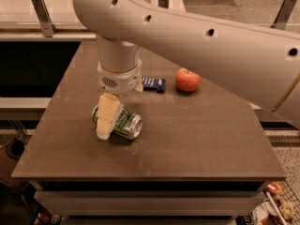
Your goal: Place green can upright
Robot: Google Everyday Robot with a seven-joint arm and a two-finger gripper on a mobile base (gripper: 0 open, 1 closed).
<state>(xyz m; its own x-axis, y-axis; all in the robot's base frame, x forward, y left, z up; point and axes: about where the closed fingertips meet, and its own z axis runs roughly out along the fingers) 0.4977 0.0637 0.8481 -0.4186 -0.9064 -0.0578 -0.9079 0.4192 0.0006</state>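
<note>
The green can [125, 124] lies on its side on the brown table [197, 144], left of the middle, with its silver end facing front right. My gripper [108, 122] hangs straight down from the big white arm [197, 46] and sits right at the can's left end, covering part of it. It does not hold the can.
A red apple [188, 79] sits toward the back of the table, right of the arm's wrist. A small blue packet [154, 84] lies between the wrist and the apple. The table's front edge [150, 176] is some way below the can.
</note>
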